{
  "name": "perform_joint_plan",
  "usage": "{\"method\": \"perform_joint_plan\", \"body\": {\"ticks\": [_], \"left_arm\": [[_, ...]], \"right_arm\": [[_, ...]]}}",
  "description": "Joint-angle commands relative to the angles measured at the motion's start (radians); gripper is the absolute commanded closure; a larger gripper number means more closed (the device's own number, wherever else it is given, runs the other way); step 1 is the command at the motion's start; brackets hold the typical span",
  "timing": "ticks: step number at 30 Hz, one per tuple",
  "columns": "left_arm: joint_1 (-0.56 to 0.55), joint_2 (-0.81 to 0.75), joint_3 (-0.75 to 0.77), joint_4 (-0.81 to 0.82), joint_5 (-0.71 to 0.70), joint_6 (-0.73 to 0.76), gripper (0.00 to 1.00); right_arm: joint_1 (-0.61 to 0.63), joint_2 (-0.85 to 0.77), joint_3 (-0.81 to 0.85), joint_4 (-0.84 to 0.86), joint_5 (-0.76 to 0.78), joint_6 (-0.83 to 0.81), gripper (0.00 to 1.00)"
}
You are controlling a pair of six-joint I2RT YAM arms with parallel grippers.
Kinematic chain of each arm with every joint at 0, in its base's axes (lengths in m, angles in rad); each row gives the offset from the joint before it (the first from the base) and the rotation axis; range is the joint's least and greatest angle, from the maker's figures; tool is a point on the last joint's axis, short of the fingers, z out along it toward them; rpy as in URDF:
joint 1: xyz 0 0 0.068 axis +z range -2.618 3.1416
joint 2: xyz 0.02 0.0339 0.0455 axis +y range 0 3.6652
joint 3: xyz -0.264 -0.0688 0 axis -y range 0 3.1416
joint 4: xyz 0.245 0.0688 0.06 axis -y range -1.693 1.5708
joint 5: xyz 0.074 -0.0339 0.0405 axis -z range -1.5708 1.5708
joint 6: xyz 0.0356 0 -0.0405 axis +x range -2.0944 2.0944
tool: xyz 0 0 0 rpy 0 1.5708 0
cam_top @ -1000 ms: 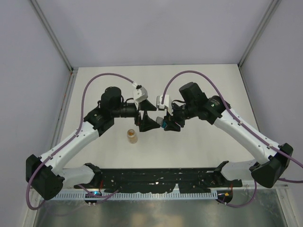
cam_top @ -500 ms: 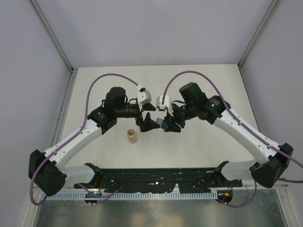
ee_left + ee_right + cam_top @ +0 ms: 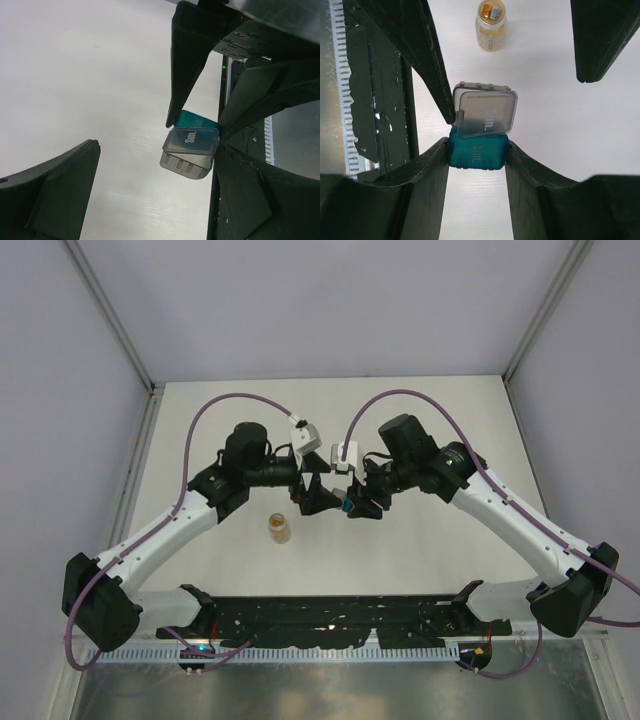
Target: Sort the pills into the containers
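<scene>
The two containers are joined side by side, both marked "Sun.". My right gripper (image 3: 477, 145) is shut on the teal-blue container (image 3: 477, 150), holding it above the table (image 3: 345, 506). The grey container (image 3: 485, 115) sticks out past the right fingertips, its clear lid tilted slightly up. It lies between the wide-open jaws of my left gripper (image 3: 156, 150). One left finger (image 3: 427, 70) touches its corner, and the other (image 3: 597, 45) stands well clear. In the left wrist view the grey container (image 3: 190, 152) sits below the teal one (image 3: 197, 120). The pills are hidden.
A small clear vial with an orange-brown top (image 3: 279, 528) stands upright on the white table (image 3: 430, 420), to the left of and nearer than both grippers (image 3: 491, 25). Grey walls enclose the table on three sides. The black base rail (image 3: 330, 615) runs along the near edge.
My left arm has barely moved; its open gripper was already at the containers, and the grey one sits between its fingers. The right arm has stayed still.
</scene>
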Motion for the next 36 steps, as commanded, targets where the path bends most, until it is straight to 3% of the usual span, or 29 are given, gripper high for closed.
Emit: {"method": "perform_joint_plan", "body": {"ticks": [1,6,24,36], "left_arm": [[0.002,0.019,0.045,0.076,-0.084,-0.058,0.00],[0.002,0.049,0.065,0.070,-0.169,-0.060,0.01],[0.005,0.103,0.096,0.072,-0.273,-0.069,0.00],[0.093,0.049,0.050,0.072,-0.244,-0.044,0.00]], "right_arm": [[0.011,-0.015,0.003,0.021,-0.030,-0.011,0.89],[0.014,-0.023,-0.003,0.023,-0.024,-0.012,0.90],[0.025,-0.038,-0.029,0.035,0.006,-0.019,0.90],[0.024,-0.047,-0.086,0.096,0.124,0.004,0.90]]}}
